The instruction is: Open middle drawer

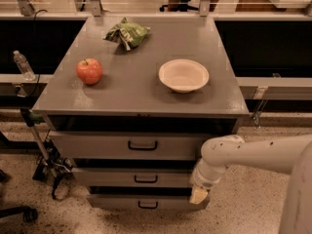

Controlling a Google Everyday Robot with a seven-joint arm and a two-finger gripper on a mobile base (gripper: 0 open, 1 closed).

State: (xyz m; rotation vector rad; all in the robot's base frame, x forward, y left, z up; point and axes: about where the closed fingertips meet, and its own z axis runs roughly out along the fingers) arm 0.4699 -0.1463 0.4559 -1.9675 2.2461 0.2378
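Hanging gripper [199, 195] near middle drawer [112, 178]

No text I can actually read, even the green bag's [126, 34] print is illegible. The gripper [198, 195] hangs just below the middle drawer's [109, 178] right end.

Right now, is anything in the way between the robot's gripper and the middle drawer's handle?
Nothing visible does. The gripper hangs by the drawer fronts' right end, just below the middle drawer; only bare grey front lies between it and the black handle at the centre.
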